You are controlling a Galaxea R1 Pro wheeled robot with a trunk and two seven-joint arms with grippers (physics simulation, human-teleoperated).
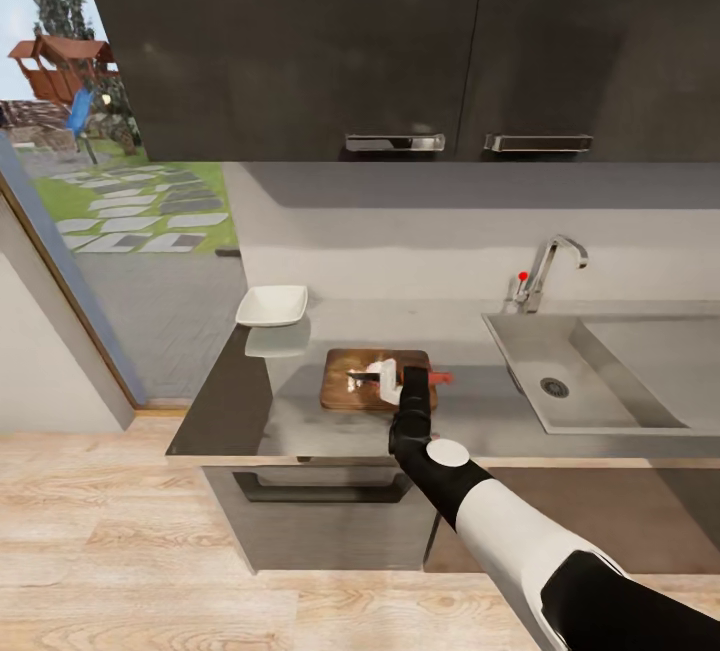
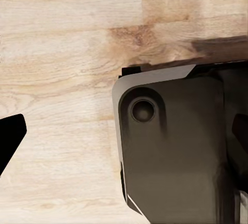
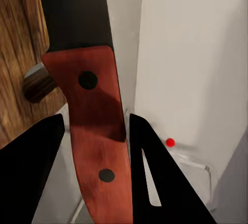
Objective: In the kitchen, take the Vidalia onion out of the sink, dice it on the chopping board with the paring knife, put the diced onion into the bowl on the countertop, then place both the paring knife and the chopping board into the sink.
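The dark-brown chopping board (image 1: 345,389) lies on the grey countertop (image 1: 230,411), left of the sink (image 1: 520,351). My right gripper (image 1: 398,383) hovers over the board's right half, shut on the paring knife. In the right wrist view its red handle (image 3: 95,131) sits between my fingers (image 3: 31,167), with the dark blade (image 3: 77,12) running over the board (image 3: 15,53). In the head view, tiny pale specks (image 1: 352,383) near the blade look like diced onion. The white bowl (image 1: 272,305) stands behind the board to its left. My left gripper (image 2: 124,136) hangs open over the floor.
A chrome tap (image 1: 548,269) with a red knob (image 1: 522,276) stands behind the sink. Dark wall cabinets (image 1: 400,41) hang overhead. The counter's left end (image 1: 190,431) drops to a wood floor (image 1: 100,531). My dark base (image 2: 175,152) sits under the left gripper.
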